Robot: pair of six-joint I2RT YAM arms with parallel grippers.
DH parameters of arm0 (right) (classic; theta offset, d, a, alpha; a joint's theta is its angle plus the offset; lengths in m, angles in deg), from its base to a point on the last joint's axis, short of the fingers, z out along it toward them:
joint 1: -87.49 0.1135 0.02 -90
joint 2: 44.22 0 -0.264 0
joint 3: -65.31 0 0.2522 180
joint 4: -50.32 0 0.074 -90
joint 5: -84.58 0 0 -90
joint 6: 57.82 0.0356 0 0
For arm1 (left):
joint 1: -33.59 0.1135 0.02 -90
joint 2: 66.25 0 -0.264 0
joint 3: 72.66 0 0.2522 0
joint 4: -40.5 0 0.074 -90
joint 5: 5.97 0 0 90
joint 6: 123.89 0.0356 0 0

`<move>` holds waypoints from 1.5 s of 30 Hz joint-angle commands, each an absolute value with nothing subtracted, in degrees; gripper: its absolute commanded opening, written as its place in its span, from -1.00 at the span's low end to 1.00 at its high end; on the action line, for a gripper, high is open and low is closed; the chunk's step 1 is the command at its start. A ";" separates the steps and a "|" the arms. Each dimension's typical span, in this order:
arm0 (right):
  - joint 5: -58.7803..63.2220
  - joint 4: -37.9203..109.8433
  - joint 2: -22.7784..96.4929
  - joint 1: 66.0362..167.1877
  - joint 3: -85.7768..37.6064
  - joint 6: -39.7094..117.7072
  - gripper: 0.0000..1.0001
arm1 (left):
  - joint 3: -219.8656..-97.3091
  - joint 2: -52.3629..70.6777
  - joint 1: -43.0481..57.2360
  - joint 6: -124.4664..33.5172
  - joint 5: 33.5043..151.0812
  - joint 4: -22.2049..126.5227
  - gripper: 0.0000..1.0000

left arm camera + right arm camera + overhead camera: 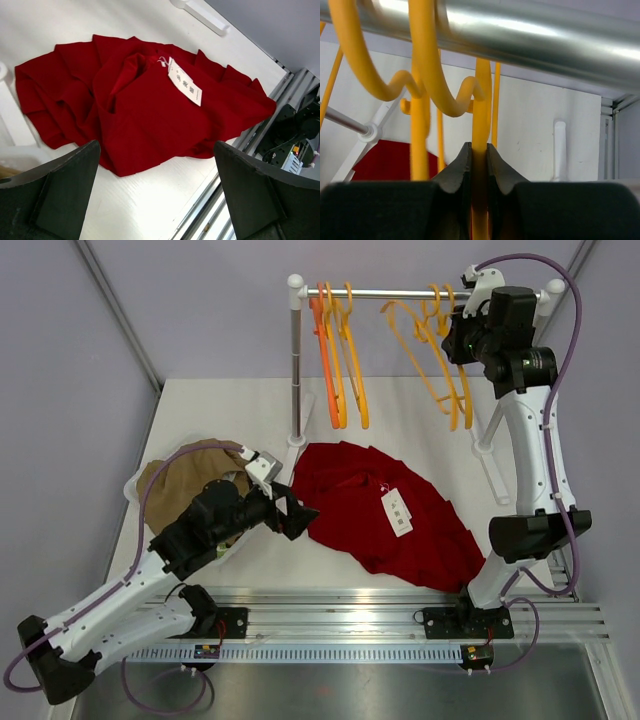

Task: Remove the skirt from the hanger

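The red skirt (385, 515) lies crumpled flat on the white table, a white tag (397, 512) on top; it also shows in the left wrist view (145, 105). My left gripper (293, 514) is open and empty, just left of the skirt's near-left edge. My right gripper (452, 337) is up at the rail, shut on a yellow hanger (481, 150) that hangs with other yellow hangers (432, 350) on the metal rail (520, 35). No garment is on that hanger.
Orange hangers (335, 350) hang at the rail's left end by the rack's upright post (296, 370). A white basket with tan clothes (185, 480) stands at the left. The rack's white feet (490, 455) rest on the table. An aluminium rail (400, 605) runs along the near edge.
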State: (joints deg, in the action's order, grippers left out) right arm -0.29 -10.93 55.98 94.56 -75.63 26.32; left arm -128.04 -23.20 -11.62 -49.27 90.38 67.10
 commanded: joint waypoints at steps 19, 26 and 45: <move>12.94 -7.56 19.42 86.01 -36.80 2.21 0.99 | -138.60 14.59 -34.52 -29.06 76.13 49.16 0.98; 21.55 -4.67 13.35 81.60 -22.47 7.56 0.99 | -153.64 35.68 -34.35 -36.26 66.11 53.47 0.98; 28.77 0.96 7.19 76.41 -9.45 12.41 0.99 | -152.52 38.55 -33.81 -44.63 72.18 54.88 -1.00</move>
